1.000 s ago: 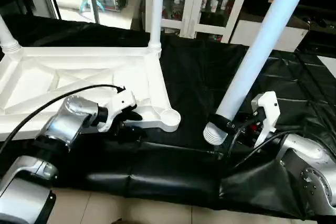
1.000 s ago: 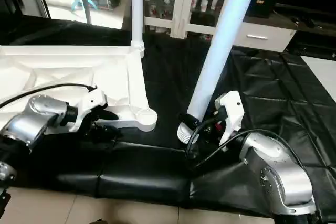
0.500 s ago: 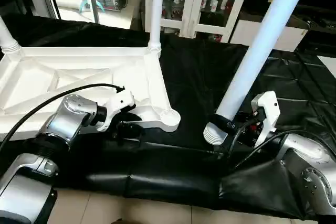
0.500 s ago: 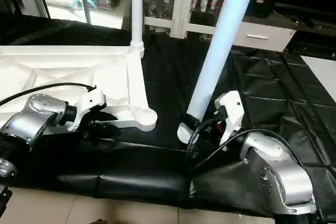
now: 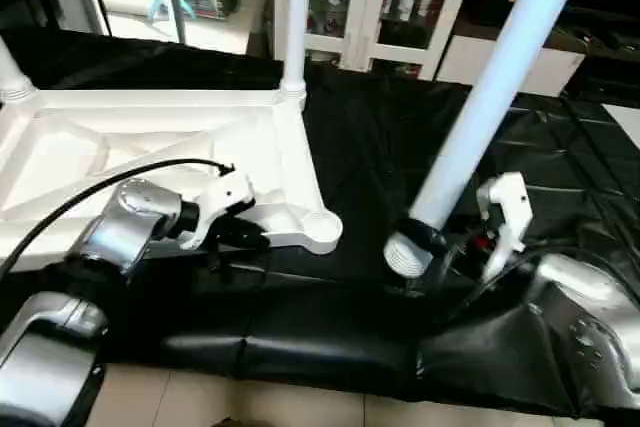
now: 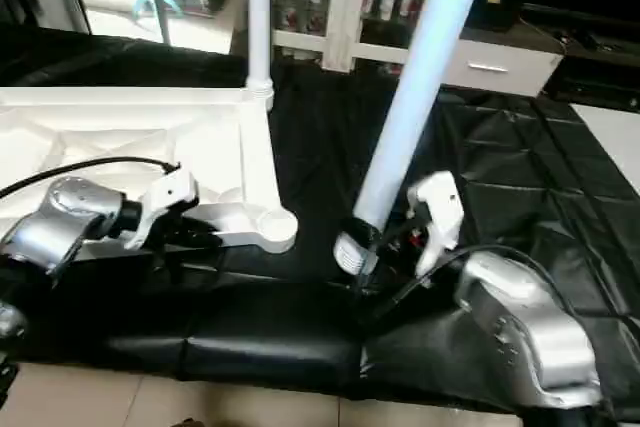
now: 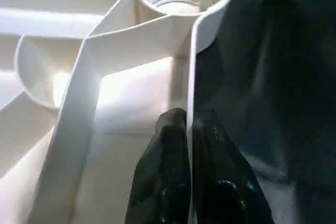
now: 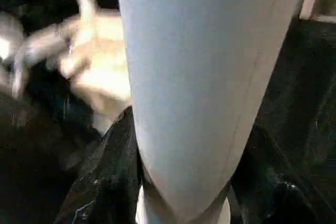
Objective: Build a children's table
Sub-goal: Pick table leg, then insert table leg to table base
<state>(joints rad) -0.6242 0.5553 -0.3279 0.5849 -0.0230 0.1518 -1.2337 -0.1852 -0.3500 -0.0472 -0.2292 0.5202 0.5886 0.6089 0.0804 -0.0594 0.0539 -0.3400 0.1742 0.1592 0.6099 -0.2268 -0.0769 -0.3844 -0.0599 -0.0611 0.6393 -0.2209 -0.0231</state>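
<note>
Table top point(image 5: 150, 157): white, upside down, ribs up, on a black sheet point(image 5: 370, 147) over the bench, toward its left side. Two legs point(image 5: 296, 17) stand in its far corner sockets. Near right corner socket point(image 5: 322, 227): empty, threaded inside.

Left gripper point(image 7: 188, 145): fingers pinched shut on the top's thin rim wall, just beside that empty socket.

Right gripper point(image 5: 425, 239): closed around the thick ribbed end of a loose leg point(image 5: 490, 97), which tilts up and away, right of the top, apart from it.

no text, label, brand or number can be read anywhere here.
</note>
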